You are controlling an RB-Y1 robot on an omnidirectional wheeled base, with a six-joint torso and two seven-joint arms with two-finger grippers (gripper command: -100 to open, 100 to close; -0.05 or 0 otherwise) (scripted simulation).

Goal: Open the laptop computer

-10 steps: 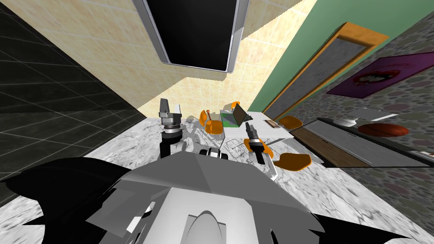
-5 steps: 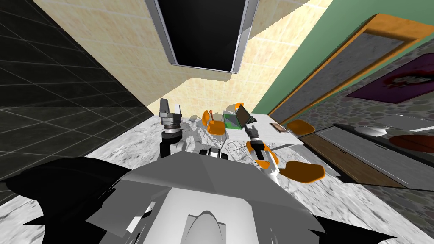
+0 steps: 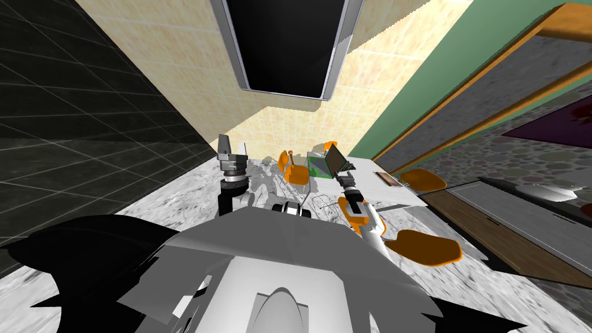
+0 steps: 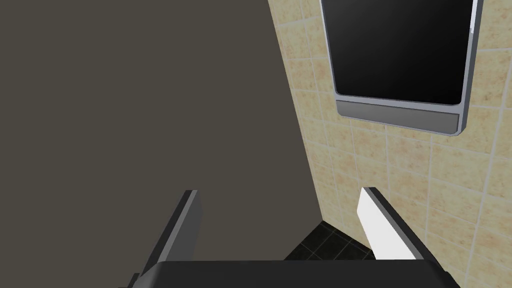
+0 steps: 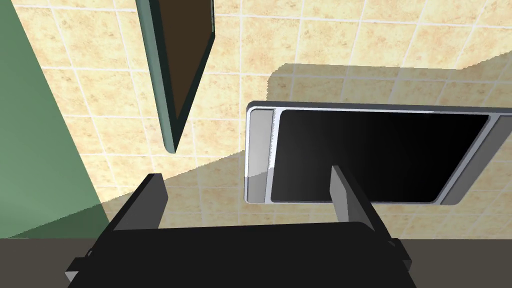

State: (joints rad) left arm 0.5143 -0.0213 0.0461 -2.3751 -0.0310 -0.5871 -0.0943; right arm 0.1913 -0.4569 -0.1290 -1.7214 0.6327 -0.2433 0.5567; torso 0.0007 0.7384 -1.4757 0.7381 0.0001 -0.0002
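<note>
Tan tiles cover the back wall (image 3: 191, 63), which carries a grey-framed black panel (image 3: 289, 46) at the top centre of the head view. A green wall (image 3: 428, 75) runs down the right and a pale marbled floor (image 3: 173, 193) spreads below. Just right of the frame's centre stands a white surface (image 3: 370, 173) with orange chairs (image 3: 298, 173) around it and a small brown item (image 3: 388, 179) lying on it. The laptop (image 3: 329, 162) sits at the far end of that surface. Its green-toned base lies flat and its dark lid (image 3: 336, 157) is raised at a slant. The right hand (image 3: 347, 169) reaches out to the lid's near edge, and the head view does not settle whether they touch. In the right wrist view the right hand (image 5: 247, 200) has its two fingers (image 5: 150, 200) spread wide with nothing between them. The lid (image 5: 175, 75), a dark brown panel in a teal rim, stands just beyond one fingertip and apart from it, with the black panel (image 5: 370, 155) on the tiled wall behind. The left hand (image 3: 232, 144) is held up left of centre in the head view, well apart from the surface. The left wrist view shows the left hand (image 4: 280, 222) with its fingers spread and holding nothing.
</note>
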